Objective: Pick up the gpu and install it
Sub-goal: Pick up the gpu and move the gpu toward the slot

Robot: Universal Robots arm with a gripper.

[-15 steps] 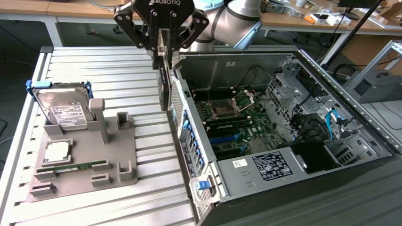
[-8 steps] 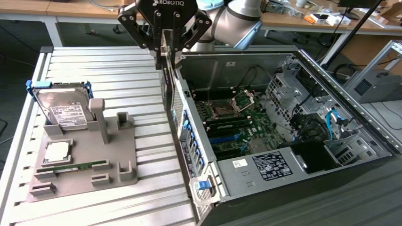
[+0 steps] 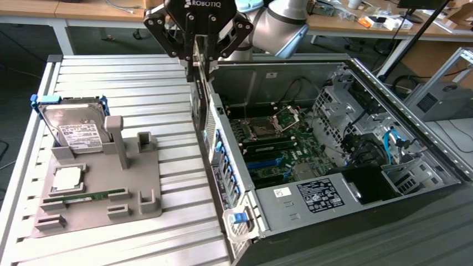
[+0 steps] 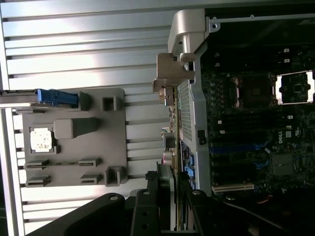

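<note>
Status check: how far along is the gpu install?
Pickup done: the gpu hangs edge-on, clamped in the pincer, off the gray holder. In hand: it is at the rear wall of the open case. Left: seating it on the motherboard.

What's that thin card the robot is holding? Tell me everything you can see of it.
The gpu is a thin, flat, dark card seen nearly edge-on, with a pale metal bracket at one end. It hangs upright, clamped in the end effector, beside the open computer case's rear wall. Whether it touches the case cannot be told.
</note>
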